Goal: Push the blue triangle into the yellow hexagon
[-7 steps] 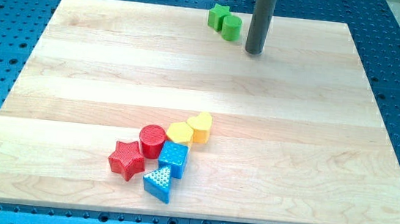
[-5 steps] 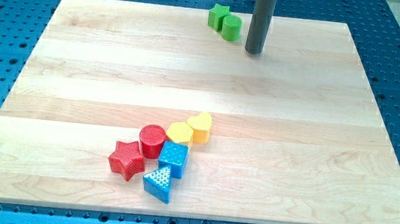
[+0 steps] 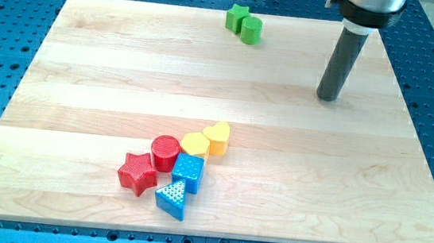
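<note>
The blue triangle [image 3: 171,198] lies near the view's bottom, left of centre. It touches the blue cube [image 3: 188,171] just above it. The yellow hexagon [image 3: 195,144] sits above the cube, between the red cylinder [image 3: 165,151] and the yellow heart [image 3: 217,137]. My tip [image 3: 329,97] is on the board at the view's upper right, far from the blue triangle and the whole cluster.
A red star [image 3: 137,173] lies left of the blue triangle. A green star [image 3: 237,16] and a green cylinder [image 3: 251,30] sit together at the board's top edge. The wooden board [image 3: 85,85] rests on a blue perforated table.
My tip has moved to the view's right and a little down, away from the green blocks. No block has moved.
</note>
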You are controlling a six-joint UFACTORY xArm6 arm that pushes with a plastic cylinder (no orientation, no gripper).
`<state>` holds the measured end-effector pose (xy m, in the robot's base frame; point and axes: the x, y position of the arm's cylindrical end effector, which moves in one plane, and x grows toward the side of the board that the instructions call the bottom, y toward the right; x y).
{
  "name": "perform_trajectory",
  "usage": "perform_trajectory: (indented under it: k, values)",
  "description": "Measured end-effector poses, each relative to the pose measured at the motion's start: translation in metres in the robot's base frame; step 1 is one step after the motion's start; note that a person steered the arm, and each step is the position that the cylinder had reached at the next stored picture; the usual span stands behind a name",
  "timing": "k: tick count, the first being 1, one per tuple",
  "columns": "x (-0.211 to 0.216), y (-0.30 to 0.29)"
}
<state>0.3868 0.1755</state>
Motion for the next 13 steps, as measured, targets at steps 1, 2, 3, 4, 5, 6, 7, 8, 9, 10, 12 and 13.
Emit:
perform_trajectory:
  k: [1, 2, 3, 4, 5, 6, 7, 8, 9, 10, 12, 13]
  values:
    - [0.0, 0.0]
    - [0.053, 0.008]
    - [0.148, -0.004]
    - [0.231, -0.039]
    - [0.232, -0.055]
    - [0.232, -0.107]
    - [0.232, -0.12]
    - [0.231, -0.214]
    - [0.21, -0.278]
    - [0.179, -0.264]
    - [0.169, -0.215]
    - [0.178, -0.222]
